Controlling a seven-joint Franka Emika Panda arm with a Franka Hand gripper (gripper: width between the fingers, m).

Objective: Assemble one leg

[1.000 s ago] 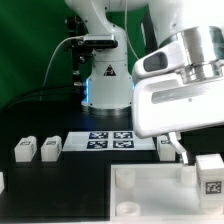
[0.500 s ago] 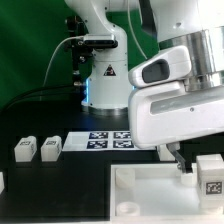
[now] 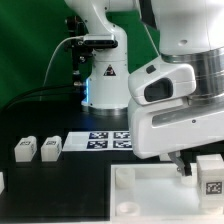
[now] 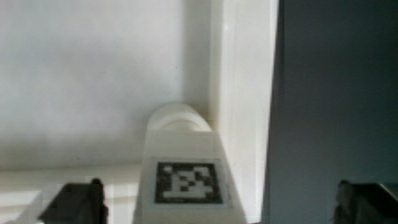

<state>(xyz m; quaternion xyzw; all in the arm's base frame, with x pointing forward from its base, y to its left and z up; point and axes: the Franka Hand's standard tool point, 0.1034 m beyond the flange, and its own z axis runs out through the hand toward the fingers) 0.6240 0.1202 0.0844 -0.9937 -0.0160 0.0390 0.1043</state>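
Observation:
A leg (image 3: 210,172), a small white block with a black-and-white tag, stands at the exterior view's right in a corner of the large white panel (image 3: 150,195). My gripper (image 3: 180,166) hangs just left of it, low over the panel's far right corner, mostly hidden by the hand. In the wrist view a tagged leg (image 4: 191,178) lies between my two dark fingertips (image 4: 75,200), which stand wide apart and touch nothing. My gripper (image 4: 222,205) is open and empty. The leg rests by the panel's raised edge (image 4: 249,90).
Two more legs (image 3: 25,150) (image 3: 50,148) stand at the exterior view's left and another shows at the left edge (image 3: 2,182). The marker board (image 3: 100,140) lies behind the panel. The robot base (image 3: 105,75) stands at the back. The black table (image 4: 338,90) shows beside the panel.
The hand has come down and nearer the camera, and the fingers have dropped toward the panel's right corner and the leg there. The parts on the table have not moved.

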